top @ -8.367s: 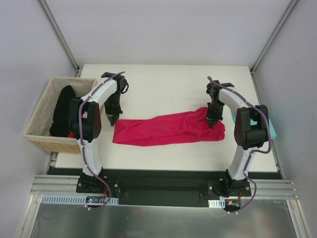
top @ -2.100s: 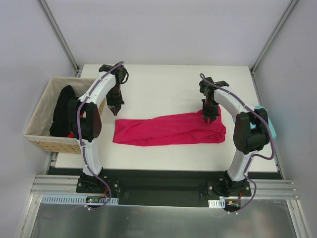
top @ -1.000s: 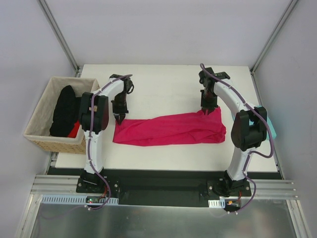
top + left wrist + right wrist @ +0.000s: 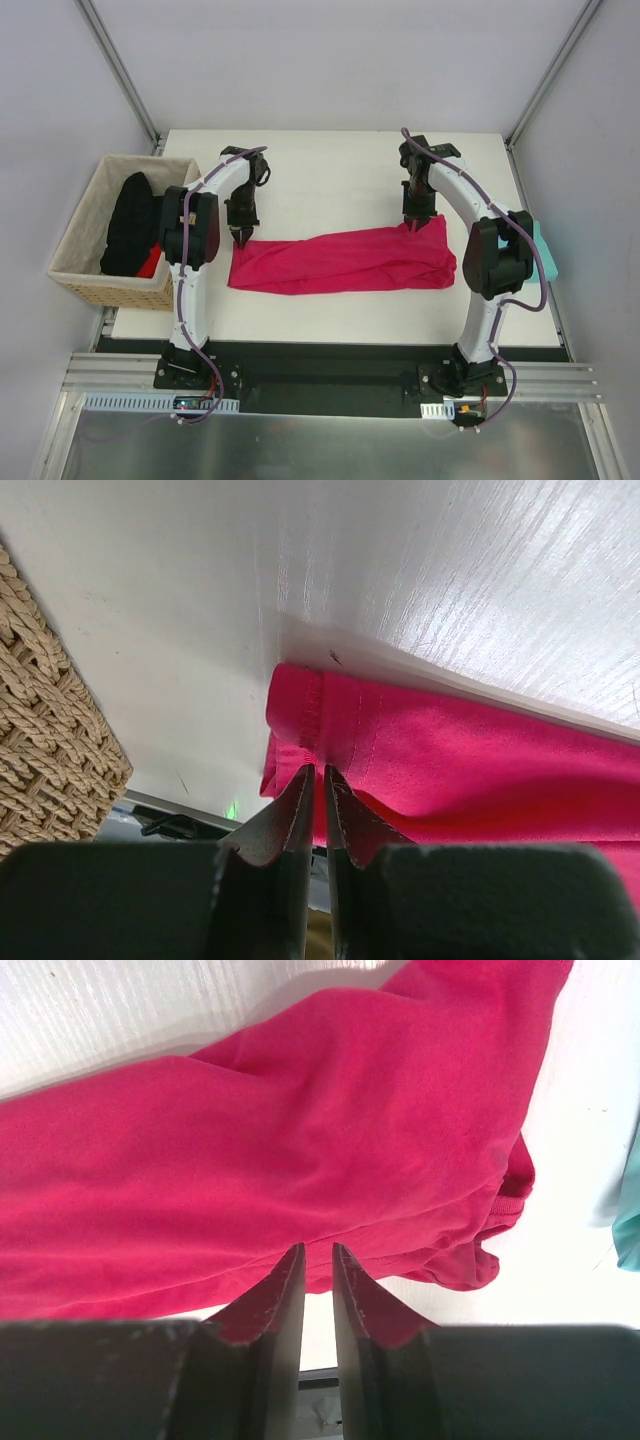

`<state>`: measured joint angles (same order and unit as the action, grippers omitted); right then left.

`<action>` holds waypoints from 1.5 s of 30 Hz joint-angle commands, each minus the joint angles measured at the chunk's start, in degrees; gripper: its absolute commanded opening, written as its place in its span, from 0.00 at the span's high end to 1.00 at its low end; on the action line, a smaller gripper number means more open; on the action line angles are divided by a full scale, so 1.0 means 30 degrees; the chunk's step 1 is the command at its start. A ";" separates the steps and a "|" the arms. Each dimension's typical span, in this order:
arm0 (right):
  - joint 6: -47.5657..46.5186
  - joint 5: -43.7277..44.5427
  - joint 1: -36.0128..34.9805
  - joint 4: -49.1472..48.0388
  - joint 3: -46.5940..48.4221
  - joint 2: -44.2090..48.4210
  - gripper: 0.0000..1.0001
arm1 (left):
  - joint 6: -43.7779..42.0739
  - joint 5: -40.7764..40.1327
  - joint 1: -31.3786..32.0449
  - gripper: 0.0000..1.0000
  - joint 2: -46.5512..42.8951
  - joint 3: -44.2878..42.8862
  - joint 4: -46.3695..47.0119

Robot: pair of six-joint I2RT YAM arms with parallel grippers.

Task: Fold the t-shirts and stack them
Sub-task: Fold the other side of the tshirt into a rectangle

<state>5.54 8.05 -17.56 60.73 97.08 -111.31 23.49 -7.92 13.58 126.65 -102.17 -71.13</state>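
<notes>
The crimson-pink t-shirt (image 4: 340,260) lies as a long folded band across the white table (image 4: 330,180). My left gripper (image 4: 241,240) points down at its back left corner. In the left wrist view my left gripper (image 4: 315,770) has its jaws shut just over the stitched hem of the pink t-shirt (image 4: 480,770). My right gripper (image 4: 413,228) hovers above the back right corner. In the right wrist view my right gripper (image 4: 318,1248) has its jaws almost together above the pink t-shirt (image 4: 250,1160). The teal t-shirt (image 4: 543,255) lies at the table's right edge, mostly behind the right arm.
A wicker basket (image 4: 75,250) with dark clothes stands off the table's left edge; its weave shows in the left wrist view (image 4: 50,730). A sliver of the teal t-shirt shows in the right wrist view (image 4: 630,1220). Frame posts rise at the back corners.
The left gripper came down to the pink shirt's back left corner and the right gripper rose over the back right corner; both have barely moved in the last second. The shirt's right end has been spread toward the back.
</notes>
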 commanded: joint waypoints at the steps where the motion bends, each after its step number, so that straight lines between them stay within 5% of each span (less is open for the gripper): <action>1: -0.0002 -0.0282 -0.0093 0.0470 0.0658 0.0100 0.80 | 0.0082 0.0122 0.0189 0.92 -0.0820 -0.0221 -0.0781; 22: -0.0060 -0.0487 -0.0005 0.0499 0.0834 -0.0340 0.80 | -0.0328 0.0942 0.0189 0.86 -0.0147 -0.0894 -0.0664; 25: -0.0060 -0.0516 0.0053 0.0528 0.0776 -0.0398 0.81 | -0.0270 0.0884 0.0189 0.75 -0.0146 -0.0691 -0.0547; 37: -0.0002 -0.0634 0.0141 0.0880 0.1303 -0.0837 0.81 | -0.0358 0.0913 0.0189 0.82 0.0117 -0.0661 -0.0342; 45: -0.0031 -0.0634 0.0200 0.1143 0.1420 -0.0954 0.81 | -0.0299 0.0942 0.0189 0.77 0.0263 -0.0484 -0.0137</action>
<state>5.52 6.57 -17.32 61.52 98.78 -114.08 23.09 -5.98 13.58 127.28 -103.07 -70.81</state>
